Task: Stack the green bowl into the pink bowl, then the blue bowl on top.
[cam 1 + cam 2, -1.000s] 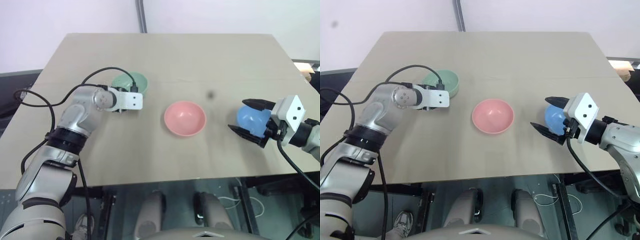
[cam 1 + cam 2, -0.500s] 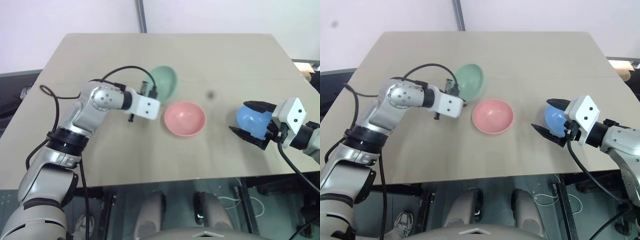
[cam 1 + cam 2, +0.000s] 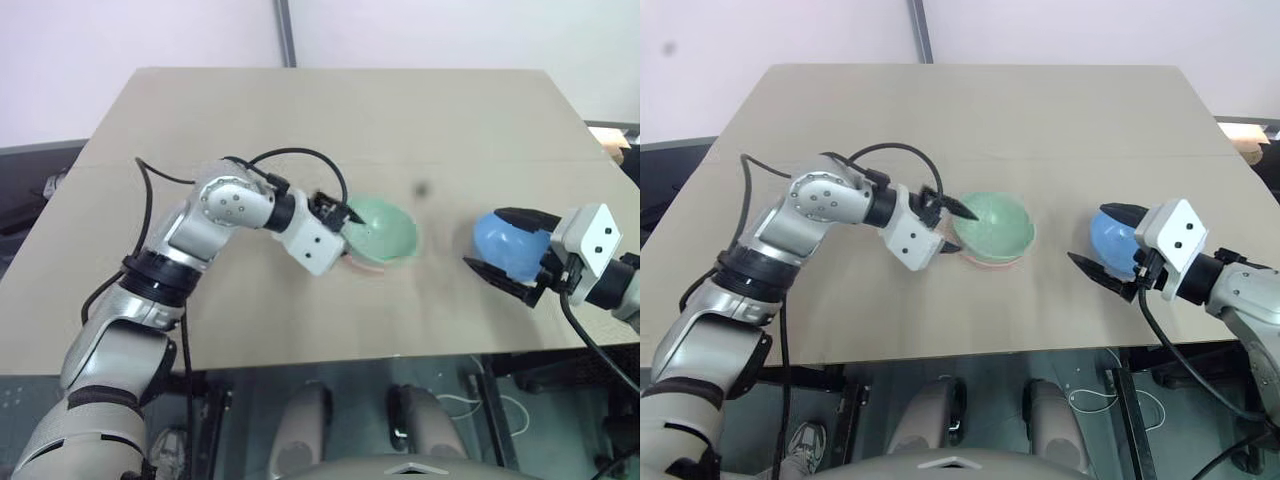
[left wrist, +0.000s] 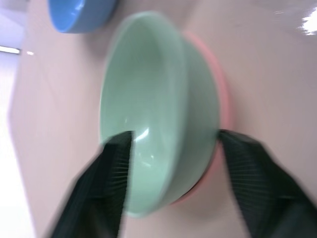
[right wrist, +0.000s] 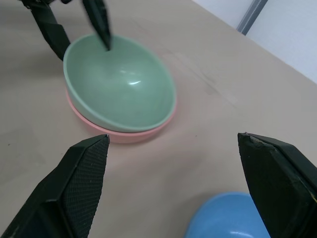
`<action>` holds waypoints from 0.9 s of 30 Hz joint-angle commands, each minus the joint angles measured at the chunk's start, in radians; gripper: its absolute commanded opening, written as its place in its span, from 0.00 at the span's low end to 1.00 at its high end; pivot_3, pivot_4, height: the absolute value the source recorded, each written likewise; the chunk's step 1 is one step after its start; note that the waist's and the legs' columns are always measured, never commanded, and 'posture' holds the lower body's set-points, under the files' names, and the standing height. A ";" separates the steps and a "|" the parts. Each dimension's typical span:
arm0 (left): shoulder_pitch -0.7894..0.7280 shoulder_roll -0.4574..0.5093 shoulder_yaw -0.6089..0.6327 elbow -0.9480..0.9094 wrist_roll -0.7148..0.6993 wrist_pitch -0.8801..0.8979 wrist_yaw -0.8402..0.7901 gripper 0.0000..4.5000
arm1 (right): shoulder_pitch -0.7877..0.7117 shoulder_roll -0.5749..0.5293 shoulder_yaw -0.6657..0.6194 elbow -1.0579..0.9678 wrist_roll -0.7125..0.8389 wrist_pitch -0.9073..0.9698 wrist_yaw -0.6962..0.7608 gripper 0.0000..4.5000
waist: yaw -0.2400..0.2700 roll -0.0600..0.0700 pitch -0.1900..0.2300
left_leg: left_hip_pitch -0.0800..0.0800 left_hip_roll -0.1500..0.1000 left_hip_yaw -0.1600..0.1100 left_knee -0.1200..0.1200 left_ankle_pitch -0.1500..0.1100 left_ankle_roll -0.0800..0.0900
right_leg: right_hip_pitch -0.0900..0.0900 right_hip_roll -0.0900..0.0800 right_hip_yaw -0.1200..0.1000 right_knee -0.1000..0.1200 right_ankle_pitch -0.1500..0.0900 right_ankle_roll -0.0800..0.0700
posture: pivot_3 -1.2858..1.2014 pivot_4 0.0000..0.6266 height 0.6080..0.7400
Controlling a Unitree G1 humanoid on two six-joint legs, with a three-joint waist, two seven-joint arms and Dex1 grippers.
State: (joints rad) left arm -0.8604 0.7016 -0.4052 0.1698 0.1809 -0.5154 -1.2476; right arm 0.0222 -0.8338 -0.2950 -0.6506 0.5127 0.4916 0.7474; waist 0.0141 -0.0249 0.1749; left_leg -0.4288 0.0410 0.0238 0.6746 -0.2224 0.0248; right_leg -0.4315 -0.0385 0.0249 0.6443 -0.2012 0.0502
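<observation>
The small round pale mint-green plastic bowl [image 3: 992, 224] sits nested inside the small round salmon-pink plastic bowl [image 3: 985, 262], of which a thin rim shows beneath it. The pair stands near the centre of the beige rectangular table top [image 3: 970, 110]. In the left wrist view the green bowl appears slightly tilted in the pink one rather than fully level.

The left gripper [image 3: 345, 222] is at the nine o'clock side of the stacked pair. Its two black fingers stand apart and straddle the near wall of the green bowl: one fingertip [image 4: 119, 163] is inside the bowl, the other outside by the pink rim. The fingers are spread wider than the bowl wall; whether either pad presses the wall cannot be told.

The small round sky-blue plastic bowl [image 3: 508, 245] lies at about three o'clock from the stack, well apart from it, near the right edge of the table. The right gripper [image 3: 512, 247] has its two black fingers spread wide, one above and one below the blue bowl as seen from the head views. From the right wrist view the fingers [image 5: 81, 183] stand far apart with the blue bowl's rim low between them; firm contact with the bowl cannot be confirmed.

A black cable [image 3: 885, 152] loops over the left forearm. A dark spot [image 3: 421, 187] in the left eye view is a smudge on the lens, not a mark on the table.
</observation>
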 commanded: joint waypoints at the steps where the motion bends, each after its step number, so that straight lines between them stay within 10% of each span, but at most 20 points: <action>1: 0.001 0.001 0.049 -0.021 -0.042 0.038 0.028 0.75 | 0.007 0.001 -0.043 -0.038 0.009 0.004 -0.017 1.00 | -0.003 0.000 0.000 | 0.000 0.000 0.000 0.000 0.000 0.000 | 0.000 0.000 0.000 0.000 0.000 0.000 | 0.52 0.24 1.00; 12: 0.206 0.119 0.480 -0.355 -0.682 0.996 0.065 0.99 | 0.003 -0.043 0.028 0.033 -0.020 0.100 -0.013 1.00 | -0.024 0.000 0.000 | 0.002 0.001 0.000 0.000 0.000 0.000 | 0.000 0.001 0.000 0.001 -0.001 0.002 | 0.52 0.24 1.00; 23: 0.487 0.142 0.646 -0.387 -0.864 0.963 -0.060 0.99 | -0.060 -0.122 0.238 0.259 -0.225 0.086 0.027 1.00 | -0.027 0.000 -0.001 | 0.006 0.001 0.001 -0.002 0.000 0.000 | 0.003 0.000 0.001 0.001 -0.001 0.001 | 0.52 0.24 1.00; 27: 0.544 0.157 0.661 -0.401 -0.883 0.967 -0.059 1.00 | -0.090 -0.117 0.273 0.306 -0.262 0.057 0.043 0.61 | -0.024 0.000 -0.001 | 0.006 0.001 0.002 -0.003 0.000 0.000 | 0.003 0.000 0.002 0.000 -0.001 0.001 | 0.52 0.24 1.00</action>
State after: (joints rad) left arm -0.3165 0.8418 0.2234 -0.1886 -0.6759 0.4547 -1.3056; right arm -0.0520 -0.9456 -0.0258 -0.3430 0.2754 0.5779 0.7814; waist -0.0097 -0.0247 0.1743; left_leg -0.4226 0.0420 0.0252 0.6720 -0.2225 0.0247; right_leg -0.4288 -0.0383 0.0263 0.6447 -0.2027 0.0513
